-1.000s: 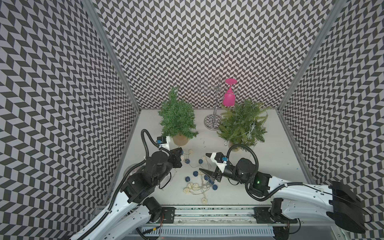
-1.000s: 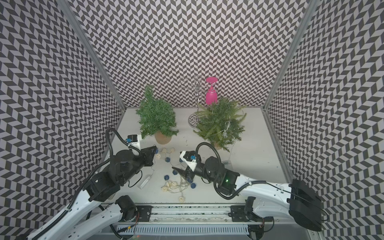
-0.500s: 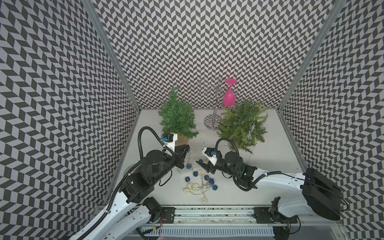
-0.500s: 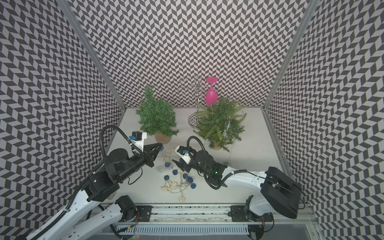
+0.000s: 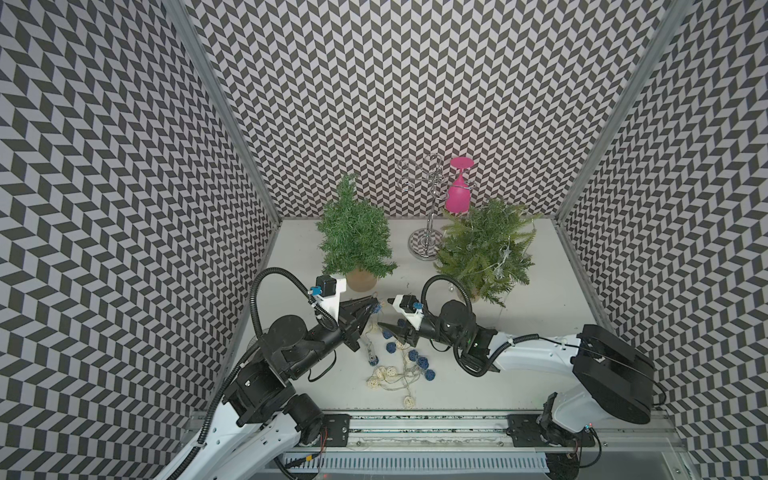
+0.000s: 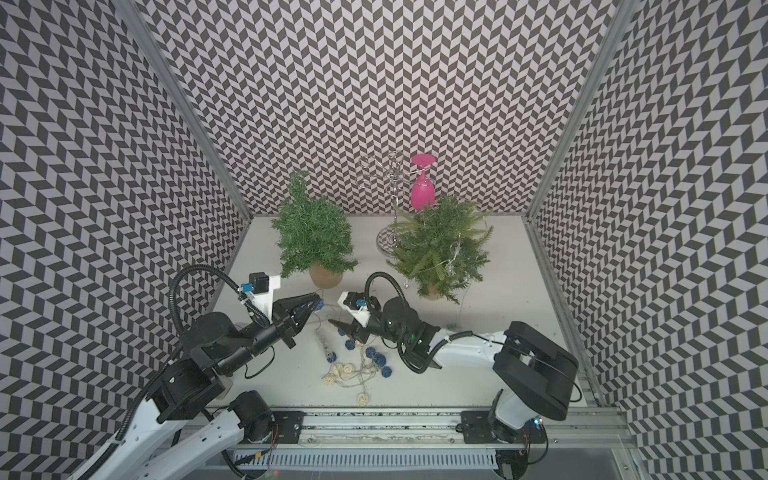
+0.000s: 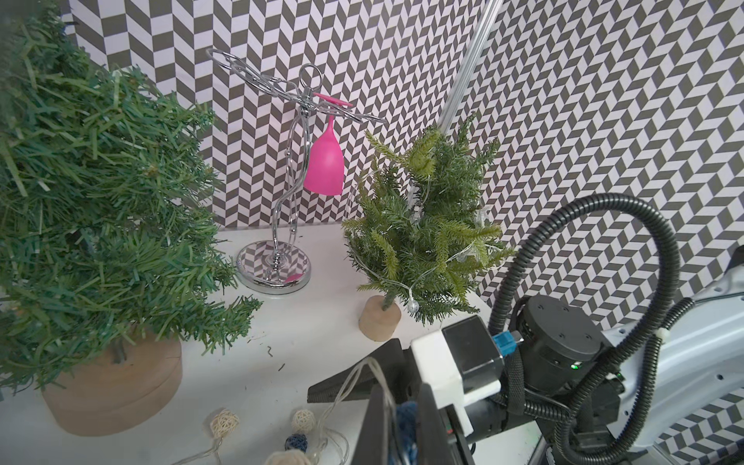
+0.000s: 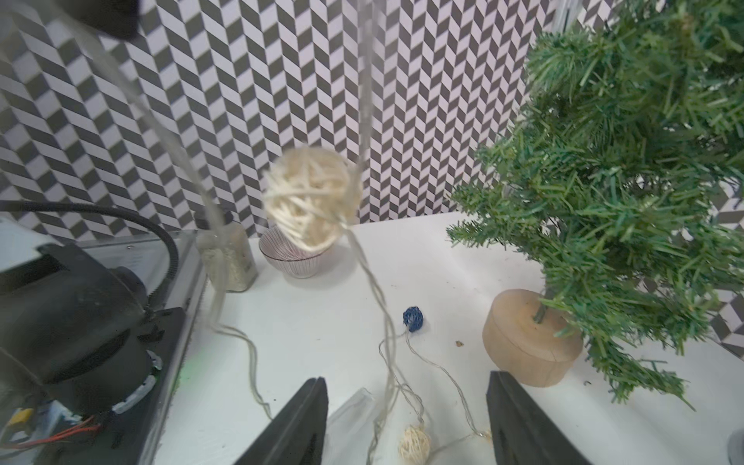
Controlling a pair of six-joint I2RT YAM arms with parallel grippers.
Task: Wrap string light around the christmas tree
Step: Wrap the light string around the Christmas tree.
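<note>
The bare dark-green christmas tree (image 5: 355, 237) (image 6: 311, 237) stands in a wooden base at the back left of the table. The string light (image 5: 399, 365) (image 6: 353, 368), blue and cream woven balls on thin clear wire, lies heaped in front of it. My left gripper (image 5: 374, 308) (image 6: 319, 302) (image 7: 402, 418) is shut on a blue ball of the string light, lifted just in front of the tree's base. A cream ball (image 8: 312, 197) hangs from the raised wire. My right gripper (image 5: 390, 332) (image 6: 343, 330) (image 8: 406, 422) stands open low over the heap, wire running loose between its fingers.
A second, lighter tree (image 5: 484, 249) with its own clear light strand stands at the back right. Between the trees is a chrome glass rack (image 5: 426, 249) with a pink glass (image 5: 457, 195). A striped bowl (image 8: 298, 257) and a jar (image 8: 225, 253) sit by the left wall.
My left gripper has lifted the blue ball forward toward the tree's base. My right arm has swung left and back to the heap, and its jaws have narrowed somewhat.
</note>
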